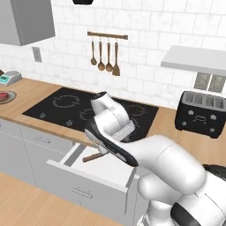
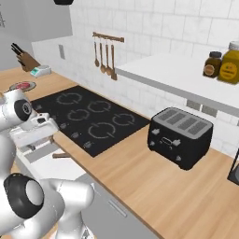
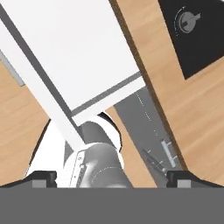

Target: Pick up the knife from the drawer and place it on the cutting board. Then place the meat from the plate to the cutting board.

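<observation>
Fingertips (image 3: 43, 178) of my pincer (image 3: 112, 179) sit far apart at the bottom corners of the hand view, spread as wide as they go, with nothing between them. That view looks down into the drawer (image 3: 65, 48): a bare white floor, a grey rim, and my own white body below it. It does not catch the knife.

From the left base view I see what the hand view misses: the knife (image 1: 93, 156) lies in the open drawer (image 1: 88, 170), brown handle pointing left, its blade hidden under my forearm. My pincer itself is covered by my arm there. From the right base view only the handle end of the knife (image 2: 60, 155) pokes out beside my wrist, over the white drawer floor (image 2: 56, 169).

Far along the tabletop (image 1: 31, 95), at the left edge of the left base view, the plate (image 1: 9, 98) holds the meat (image 1: 2, 96). In the right base view the plate (image 2: 22, 86) with its red meat (image 2: 22, 86) sits beyond the black hob (image 2: 88, 119), near a white scale (image 2: 41, 71) and a knife block (image 2: 25, 58). A black toaster (image 2: 179, 136) stands to the hob's right.
</observation>
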